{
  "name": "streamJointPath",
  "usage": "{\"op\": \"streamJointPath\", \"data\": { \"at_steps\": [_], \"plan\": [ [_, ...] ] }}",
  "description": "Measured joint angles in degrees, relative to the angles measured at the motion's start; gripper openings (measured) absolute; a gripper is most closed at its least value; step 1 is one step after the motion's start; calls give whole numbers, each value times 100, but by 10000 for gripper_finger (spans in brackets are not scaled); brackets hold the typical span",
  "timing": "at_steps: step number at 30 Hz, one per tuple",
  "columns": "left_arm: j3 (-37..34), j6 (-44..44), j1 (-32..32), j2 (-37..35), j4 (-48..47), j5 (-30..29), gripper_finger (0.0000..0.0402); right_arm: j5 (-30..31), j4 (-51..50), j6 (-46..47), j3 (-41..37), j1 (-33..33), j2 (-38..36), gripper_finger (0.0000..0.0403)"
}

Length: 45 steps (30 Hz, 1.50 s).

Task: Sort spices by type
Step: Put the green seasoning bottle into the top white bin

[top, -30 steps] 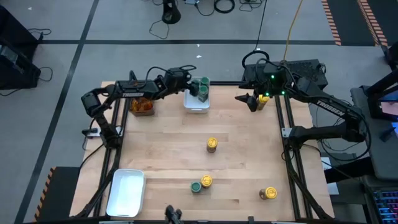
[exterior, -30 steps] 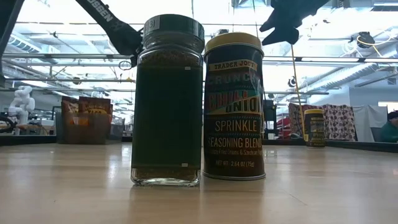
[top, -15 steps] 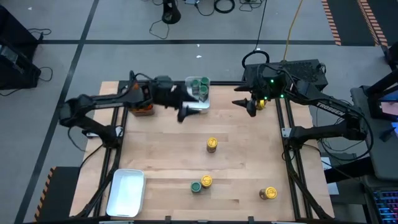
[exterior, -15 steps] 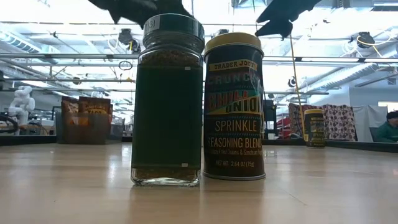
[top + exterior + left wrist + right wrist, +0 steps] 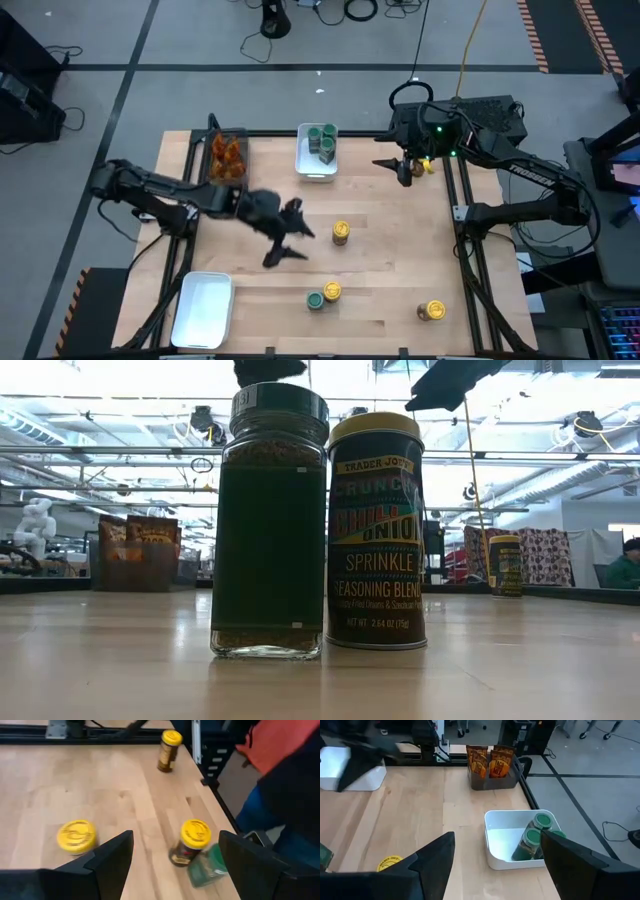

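left tool (image 5: pixel 287 236) open above pale wood table (image 5: pixel 390 220)

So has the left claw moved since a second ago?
Yes. The left claw has left the white tray holding green-lidded jars, swinging out toward the table's middle.

Open wood table (image 5: pixel 390 240) mid-way — one yellow-lidded jar (image 5: pixel 341 232) stands there; two touching jars (image 5: pixel 323 295) block the near edge.

Bright overhead glare, slight motion blur
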Motion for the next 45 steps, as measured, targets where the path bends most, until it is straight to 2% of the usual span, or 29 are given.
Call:
{"op": "streamJointPath", "data": {
  "at_steps": [4, 6, 11, 14, 18, 22, 32, 45],
  "plan": [
    [374, -295, -726, 310, -60, -869, 297, -2, -76, -233, 0, 0, 0, 274],
    [639, -567, -1001, 561, -88, -1118, 297, -3, -136, -313, 0, 0, 0, 274],
    [1398, -736, -1445, 1371, -597, -1238, 297, -4, -317, -367, 0, 0, 0, 274],
    [1648, -813, -1577, 1732, -908, -1230, 297, -4, -495, 26, 0, 0, 0, 274],
    [1666, -1693, -1624, 1924, -1122, -1332, 297, -26, -883, 599, 0, 89, 0, 274],
    [1666, -1701, -1830, 2064, -1165, -1508, 297, -25, -1261, 799, 0, 366, 0, 274],
    [1666, -1919, -2369, 2460, -1190, -3074, 297, 33, -1310, 1227, 0, 820, 0, 274],
    [1666, -1949, -2428, 2564, -990, -3198, 297, 33, -1310, 1262, 0, 1051, 0, 274]
  ]
}}
